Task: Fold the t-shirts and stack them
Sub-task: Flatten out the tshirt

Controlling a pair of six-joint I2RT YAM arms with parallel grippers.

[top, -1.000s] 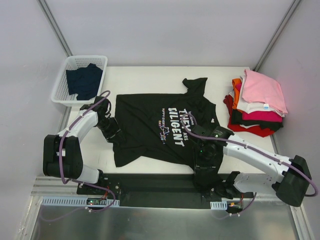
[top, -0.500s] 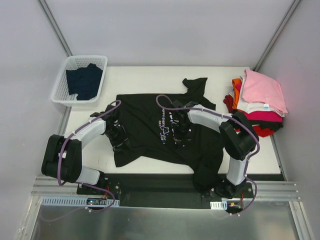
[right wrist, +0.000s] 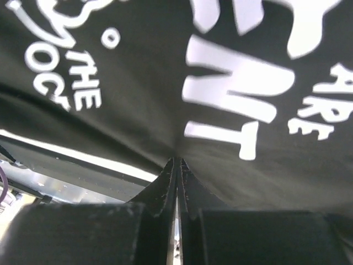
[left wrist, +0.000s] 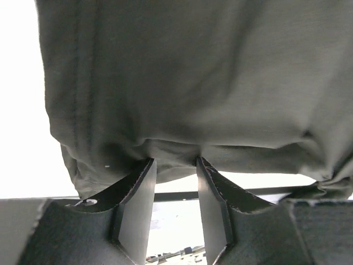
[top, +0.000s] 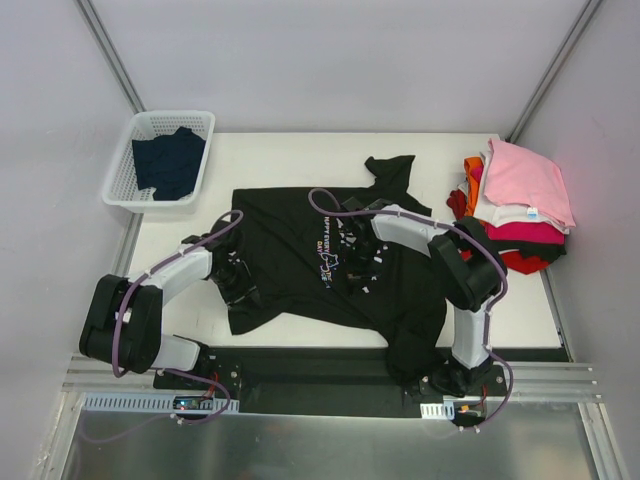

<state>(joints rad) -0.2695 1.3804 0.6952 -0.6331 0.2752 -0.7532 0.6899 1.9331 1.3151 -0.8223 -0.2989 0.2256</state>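
A black t-shirt (top: pixel 290 250) with white lettering lies spread across the middle of the table, and one corner hangs over the near edge. My left gripper (top: pixel 237 282) is at its left edge. In the left wrist view the left gripper (left wrist: pixel 175 161) has bunched black cloth (left wrist: pixel 193 77) at its part-closed fingertips, still on the table. My right gripper (top: pixel 358 265) reaches over the printed chest. In the right wrist view the right gripper (right wrist: pixel 177 160) has its fingers pressed together, with the printed cloth (right wrist: pixel 138 83) lying flat beneath them.
A stack of folded t-shirts (top: pixel 525 180), pink on top over white, magenta, red and orange, sits at the right edge. A white basket (top: pixel 172 116) at the back left holds a dark navy t-shirt (top: pixel 168 160). Black rails run along the near table edge.
My right arm swung from the shirt's near edge to its printed middle and closed above the cloth. My left gripper shifted slightly nearer along the shirt's left edge.
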